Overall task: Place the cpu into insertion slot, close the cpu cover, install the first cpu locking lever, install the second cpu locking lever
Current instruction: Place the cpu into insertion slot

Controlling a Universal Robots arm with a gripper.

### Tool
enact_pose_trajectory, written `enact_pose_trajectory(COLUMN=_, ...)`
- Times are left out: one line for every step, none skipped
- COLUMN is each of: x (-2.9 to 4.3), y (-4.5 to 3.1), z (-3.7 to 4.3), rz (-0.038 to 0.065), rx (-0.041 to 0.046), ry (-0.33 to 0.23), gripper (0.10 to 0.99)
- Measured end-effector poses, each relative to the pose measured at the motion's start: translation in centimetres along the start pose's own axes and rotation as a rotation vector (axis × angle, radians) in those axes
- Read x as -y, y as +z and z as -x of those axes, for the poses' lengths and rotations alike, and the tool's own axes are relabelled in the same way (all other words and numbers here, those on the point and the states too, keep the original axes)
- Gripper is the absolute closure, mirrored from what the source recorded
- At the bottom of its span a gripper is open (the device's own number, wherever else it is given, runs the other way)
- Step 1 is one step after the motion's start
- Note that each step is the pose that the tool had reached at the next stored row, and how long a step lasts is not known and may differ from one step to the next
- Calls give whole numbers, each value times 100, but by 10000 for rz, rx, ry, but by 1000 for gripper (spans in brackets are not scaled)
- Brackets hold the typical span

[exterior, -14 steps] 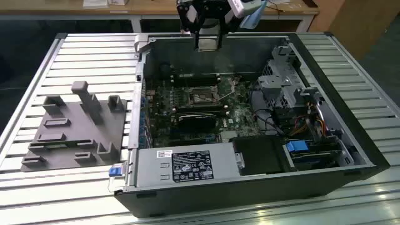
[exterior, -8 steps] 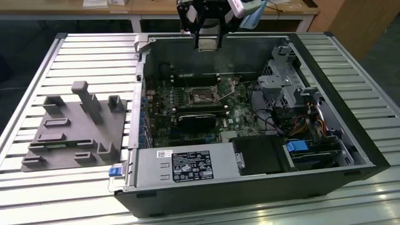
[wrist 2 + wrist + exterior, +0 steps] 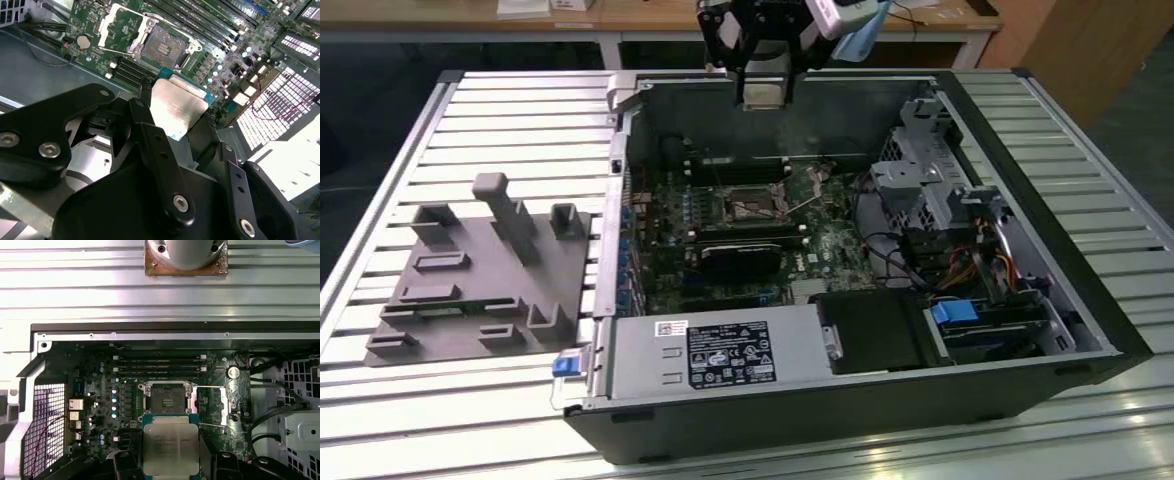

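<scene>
Gripper (image 3: 179, 112) clamped on cpu (image 3: 171, 442), printed metal top showing, insertion slot (image 3: 166, 399) bare, cpu cover (image 3: 223, 405) open

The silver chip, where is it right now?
In both wrist views the cpu is clamped in the gripper, held in the air clear of the green motherboard, with the open, empty insertion slot just beyond it.

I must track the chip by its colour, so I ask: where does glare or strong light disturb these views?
Second wrist view: glare whitens the metal top of the cpu in the tool, and the vent grille is washed out. First wrist view: the cpu is evenly lit, the insertion slot dark without glare. Exterior view: the table shines, the case interior is shaded.
</scene>
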State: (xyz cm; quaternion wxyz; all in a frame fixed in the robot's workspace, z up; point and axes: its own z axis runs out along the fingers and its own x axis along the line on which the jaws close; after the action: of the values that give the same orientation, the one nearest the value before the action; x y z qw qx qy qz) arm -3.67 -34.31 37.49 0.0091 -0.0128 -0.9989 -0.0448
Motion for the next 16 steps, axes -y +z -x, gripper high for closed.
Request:
enact_pose_trajectory(x=1, y=10, z=0, rz=0, rx=1, ry=0, gripper=549)
enact_pose_trajectory(x=2, y=24, z=0, rz=1, rx=2, ry=0, gripper=549)
enact_pose_trajectory(x=4, y=39, z=1, rz=2, rx=3, ry=-1, gripper=549)
enact_pose_trajectory(x=5, y=54, z=1, rz=1, rx=3, ry=-1, gripper=549)
enact_pose_trajectory(x=7, y=72, z=1, rz=1, rx=4, ry=-1, gripper=549)
enact_pose_trajectory(x=8, y=90, z=2, rz=1, rx=6, ry=-1, gripper=549)
enact_pose_trajectory(x=10, y=107, z=2, rz=1, rx=7, ry=-1, gripper=549)
enact_pose_trajectory(x=11, y=125, z=3, rz=0, rx=9, ry=-1, gripper=549)
enact_pose_trajectory(x=12, y=143, z=3, rz=0, rx=11, ry=-1, gripper=549)
enact_pose_trajectory(x=14, y=162, z=3, rz=1, rx=14, ry=-1, gripper=549)
enact_pose_trajectory(x=14, y=175, z=3, rz=1, rx=14, ry=-1, gripper=549)
enact_pose_trajectory(x=15, y=186, z=4, rz=1, rx=15, ry=-2, gripper=549)
enact_pose_trajectory(x=16, y=198, z=4, rz=1, rx=17, ry=-2, gripper=549)
enact_pose_trajectory(x=16, y=210, z=4, rz=0, rx=22, ry=-2, gripper=549)
enact_pose_trajectory(x=15, y=219, z=4, rz=0, rx=29, ry=-4, gripper=549)
enact_pose_trajectory(x=15, y=229, z=4, rz=4, rx=38, ry=-12, gripper=549)
